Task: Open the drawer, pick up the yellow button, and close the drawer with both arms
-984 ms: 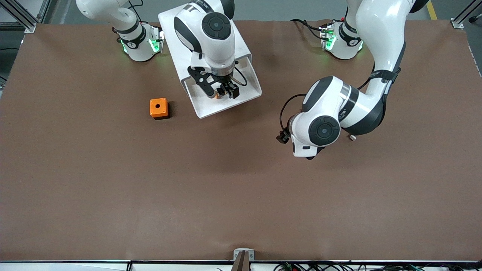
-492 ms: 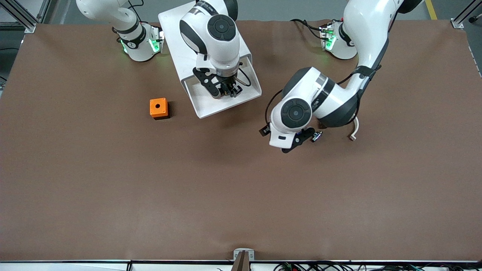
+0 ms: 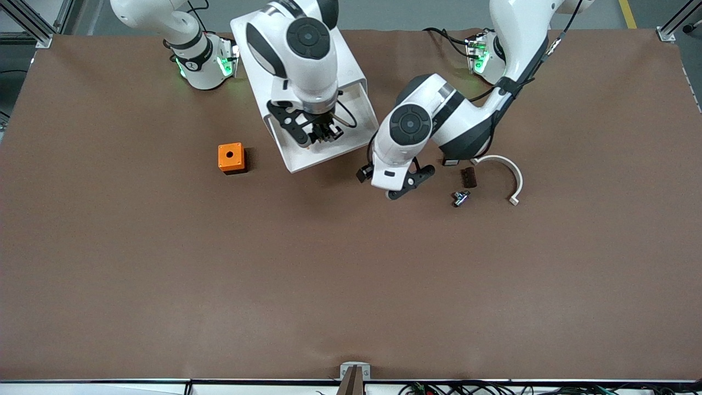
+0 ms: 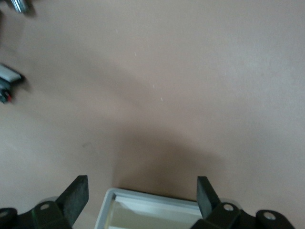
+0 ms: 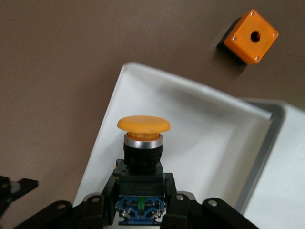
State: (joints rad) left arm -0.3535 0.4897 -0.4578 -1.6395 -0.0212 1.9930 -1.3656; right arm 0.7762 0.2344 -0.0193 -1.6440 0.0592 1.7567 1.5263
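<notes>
The drawer (image 3: 307,156), topmost of the white cabinet (image 3: 249,33), stands pulled out toward the front camera. My right gripper (image 3: 324,133) hangs over its tray and is shut on the button (image 5: 143,125), which has an orange cap, black middle and blue rear. The right wrist view shows the gripper (image 5: 142,193) holding it above the white tray (image 5: 209,138). My left gripper (image 3: 407,184) is open and empty, hanging beside the drawer's corner at the left arm's end. In the left wrist view the drawer's rim (image 4: 152,205) lies between its open fingers (image 4: 78,193).
An orange cube with a hole (image 3: 231,157) sits beside the drawer toward the right arm's end, also in the right wrist view (image 5: 251,36). A small black part (image 3: 468,177), a small metal part (image 3: 459,197) and a white curved piece (image 3: 507,167) lie toward the left arm's end.
My left arm has swung from over the small parts toward the drawer's corner, uncovering them. My right gripper has closed on the button over the drawer, shifting only slightly.
</notes>
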